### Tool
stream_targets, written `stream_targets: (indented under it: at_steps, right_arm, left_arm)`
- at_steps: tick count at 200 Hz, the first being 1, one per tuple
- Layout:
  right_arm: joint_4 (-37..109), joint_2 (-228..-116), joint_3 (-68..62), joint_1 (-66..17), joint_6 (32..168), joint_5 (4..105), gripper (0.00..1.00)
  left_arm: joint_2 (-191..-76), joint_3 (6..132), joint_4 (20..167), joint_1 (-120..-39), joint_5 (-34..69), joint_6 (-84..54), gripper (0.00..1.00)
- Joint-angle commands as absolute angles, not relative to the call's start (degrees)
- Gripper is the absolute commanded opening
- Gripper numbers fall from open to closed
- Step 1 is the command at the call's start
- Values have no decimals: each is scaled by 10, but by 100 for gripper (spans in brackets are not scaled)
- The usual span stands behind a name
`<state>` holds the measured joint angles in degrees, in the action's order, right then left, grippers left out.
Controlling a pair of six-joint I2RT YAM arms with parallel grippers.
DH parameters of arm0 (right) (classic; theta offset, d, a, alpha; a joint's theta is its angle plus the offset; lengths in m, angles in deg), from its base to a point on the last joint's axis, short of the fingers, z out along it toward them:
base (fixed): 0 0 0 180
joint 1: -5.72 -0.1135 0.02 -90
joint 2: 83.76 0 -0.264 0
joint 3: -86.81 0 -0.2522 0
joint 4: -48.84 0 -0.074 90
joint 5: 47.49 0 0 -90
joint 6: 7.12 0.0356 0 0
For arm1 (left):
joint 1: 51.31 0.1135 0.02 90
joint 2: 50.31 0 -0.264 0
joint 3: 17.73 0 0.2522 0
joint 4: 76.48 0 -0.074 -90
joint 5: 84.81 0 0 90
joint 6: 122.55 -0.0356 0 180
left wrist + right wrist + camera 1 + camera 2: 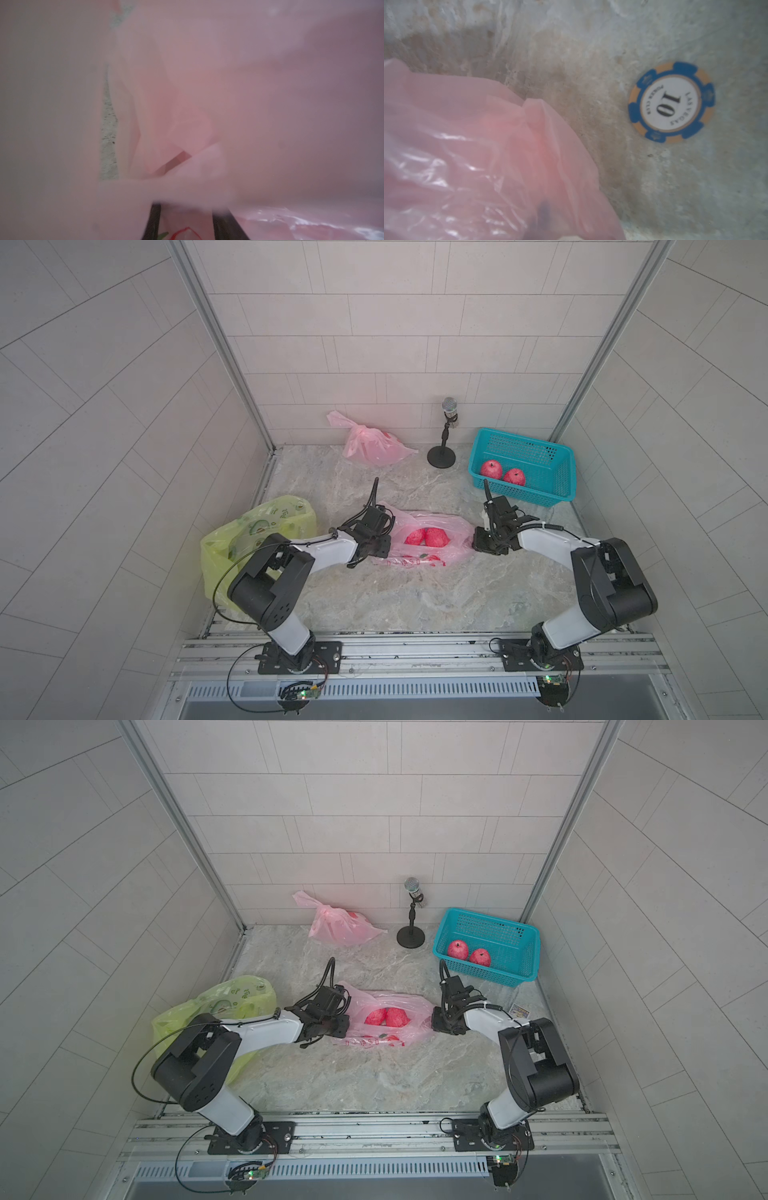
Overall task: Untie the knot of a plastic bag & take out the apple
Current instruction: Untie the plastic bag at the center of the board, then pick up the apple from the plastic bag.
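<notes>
**A:** room to move?
**B:** near side: bare marble table (395, 597) from the rail (415, 649) up to the bag. A yellow-green bag (291, 514) crowds the left wall beside my left arm. A poker chip (671, 101) lies on the stone near the bag's right edge, not touching it.
**A:** bag, apples?
**B:** the pink bag (451, 526) lies flat mid-table between my two grippers, long axis left-right. Two netted apples (426, 537) sit side by side inside, about the middle. Can't make out the knot.
**A:** grippers?
**B:** my left gripper (384, 547) is at the bag's left end. In the wrist view its fingers (154, 222) stand apart with pink film between them. My right gripper (478, 543) is at the right end, but film covers the jaws, so I can't tell.
**A:** behind?
**B:** a teal basket (557, 485) far right holds two loose apples (491, 469). The microphone stand (441, 456) is just left of it. A second pink bag (370, 443) sits by the back wall, well apart from mine.
</notes>
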<state>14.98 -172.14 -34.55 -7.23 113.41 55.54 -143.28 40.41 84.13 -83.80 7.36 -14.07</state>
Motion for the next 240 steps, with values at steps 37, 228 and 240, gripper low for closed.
stream_targets:
  at_steps: [37,228,240]
  right_arm:
    - [87,-1661,-321,-80,1133,562,44]
    - [31,-1610,-159,-290,1047,598,65]
    - [31,-1634,-144,-298,1047,597,65]
  left_arm:
    - [-1358,402,838,-832,102,-143,56]
    - [-1273,397,836,-872,143,-156,63]
    - [-1270,394,836,-876,141,-156,62]
